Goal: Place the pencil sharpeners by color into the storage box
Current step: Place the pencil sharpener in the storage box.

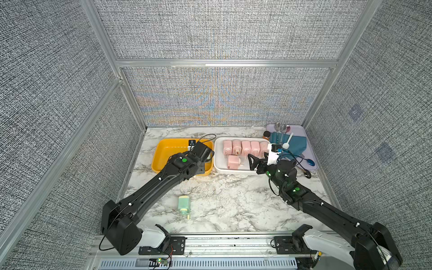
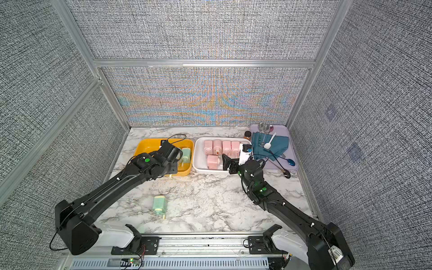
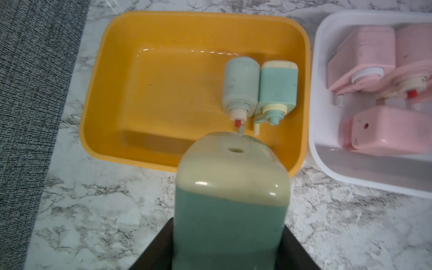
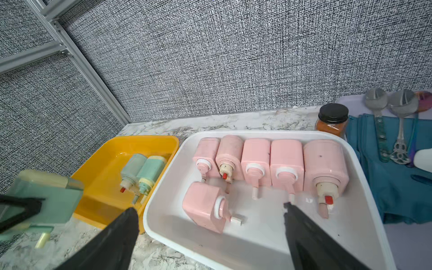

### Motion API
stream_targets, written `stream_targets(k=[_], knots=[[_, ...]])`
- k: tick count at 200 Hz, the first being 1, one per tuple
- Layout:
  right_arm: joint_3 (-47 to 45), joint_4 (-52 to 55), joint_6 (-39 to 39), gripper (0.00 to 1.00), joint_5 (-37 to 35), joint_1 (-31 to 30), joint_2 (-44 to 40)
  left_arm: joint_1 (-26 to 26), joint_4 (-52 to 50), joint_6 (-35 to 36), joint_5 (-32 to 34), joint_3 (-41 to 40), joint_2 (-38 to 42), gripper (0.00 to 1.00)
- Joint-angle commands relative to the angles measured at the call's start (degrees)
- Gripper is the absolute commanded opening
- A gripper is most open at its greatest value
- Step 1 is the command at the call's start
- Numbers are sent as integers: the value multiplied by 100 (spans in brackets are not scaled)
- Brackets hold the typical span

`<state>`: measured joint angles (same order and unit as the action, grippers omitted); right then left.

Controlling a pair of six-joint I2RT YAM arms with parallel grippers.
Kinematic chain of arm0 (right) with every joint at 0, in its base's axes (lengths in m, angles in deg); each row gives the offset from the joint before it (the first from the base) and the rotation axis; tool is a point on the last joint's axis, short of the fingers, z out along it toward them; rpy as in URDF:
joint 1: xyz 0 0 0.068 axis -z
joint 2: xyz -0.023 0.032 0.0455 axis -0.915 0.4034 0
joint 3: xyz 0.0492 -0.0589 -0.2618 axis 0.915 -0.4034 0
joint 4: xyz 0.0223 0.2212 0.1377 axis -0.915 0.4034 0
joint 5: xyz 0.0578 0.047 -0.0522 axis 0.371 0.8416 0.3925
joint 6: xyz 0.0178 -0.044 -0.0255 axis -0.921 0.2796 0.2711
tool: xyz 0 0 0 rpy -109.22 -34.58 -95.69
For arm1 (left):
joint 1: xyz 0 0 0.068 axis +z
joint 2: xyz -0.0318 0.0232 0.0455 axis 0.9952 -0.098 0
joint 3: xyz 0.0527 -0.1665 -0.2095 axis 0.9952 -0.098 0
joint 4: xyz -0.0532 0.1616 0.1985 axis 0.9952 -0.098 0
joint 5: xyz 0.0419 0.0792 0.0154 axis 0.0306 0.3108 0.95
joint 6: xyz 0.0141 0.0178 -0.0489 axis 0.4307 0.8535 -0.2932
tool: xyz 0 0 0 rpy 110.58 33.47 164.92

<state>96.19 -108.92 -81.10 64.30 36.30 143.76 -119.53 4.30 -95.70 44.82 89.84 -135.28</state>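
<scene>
While the left hand [image 3: 230, 247] clamps a green sharpener [image 3: 231, 187] over the yellow box [image 3: 98, 93], the right hand [image 4: 210, 208] gapes wide above the white box [image 4: 161, 210] holding six pink sharpeners [image 4: 257, 156]. A loose green sharpener [image 1: 184, 204] lies lower centre on the bench [image 1: 233, 198].

This was a robot test cell in a lab, not a home or a shop. Grey woven fabric panels [image 1: 222, 30] in a bare aluminium frame [image 1: 224, 63] closed three sides of a marble-patterned tabletop [image 1: 233, 198]. The left arm [image 1: 152, 187] and the right arm [image 1: 327, 208] were mounted on a slotted metal rail [image 1: 233, 243] at the front edge. What looked like a small circuit board [image 1: 161, 261] with loose wires lay exposed there. A yellow tub [image 1: 163, 152] and a white tub [image 1: 218, 159] stood side by side.
</scene>
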Motion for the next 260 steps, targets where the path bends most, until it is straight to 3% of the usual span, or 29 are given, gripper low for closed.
stream_targets(k=[1,120,260], knots=[[-3,145,-132,99,-180,36,-59,351,-147,513,183,237,-239,0],[-288,769,-265,99,-383,219,-926,2169,617,1893,-1862,839,-1563,0],[-251,1021,-274,99,-314,260,-1035,2764,978,2100,-3255,1425,-2741,0]])
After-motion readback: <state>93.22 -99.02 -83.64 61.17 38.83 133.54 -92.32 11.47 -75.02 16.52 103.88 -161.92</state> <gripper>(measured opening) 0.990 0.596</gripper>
